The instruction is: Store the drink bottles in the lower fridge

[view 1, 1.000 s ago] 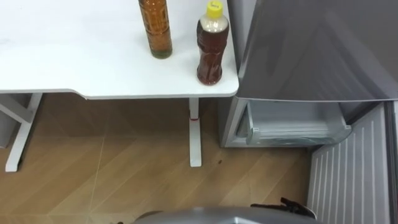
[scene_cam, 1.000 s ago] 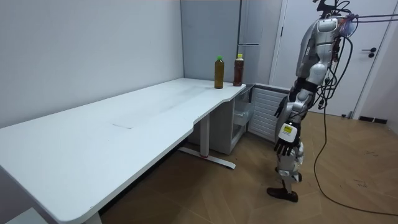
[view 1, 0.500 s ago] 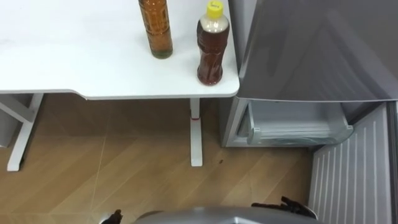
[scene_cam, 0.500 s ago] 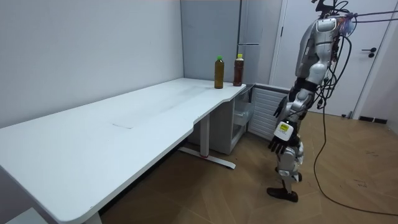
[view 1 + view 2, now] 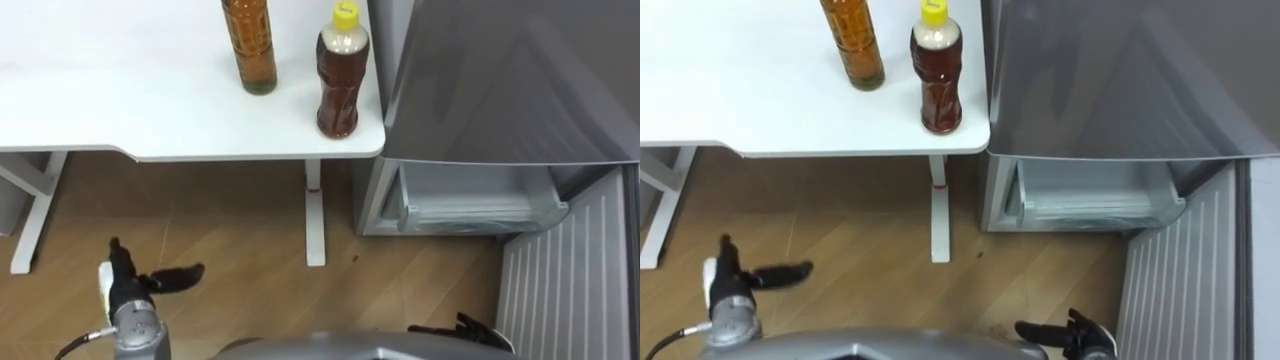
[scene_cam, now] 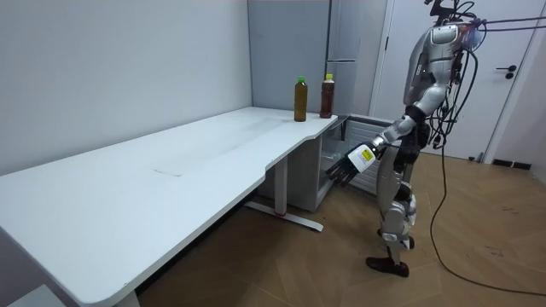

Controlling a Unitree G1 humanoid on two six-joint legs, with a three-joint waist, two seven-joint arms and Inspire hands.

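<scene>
Left hand (image 5: 135, 285): fingers straight, empty (low before the surface (image 5: 120, 100)).
Right hand (image 5: 465, 328): fingers loose, empty.
Risk: yellow-capped bottle (image 5: 338, 75) stands at the corner; a glancing reach could topple it off.

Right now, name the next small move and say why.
Probably raise the left hand toward the yellow-capped bottle. That hand hangs open and empty, low in front of the desk, while that bottle and the other bottle stand untouched at the desk's corner. The yellow-capped one is nearest the edge and the fridge, whose lower door is open.
</scene>
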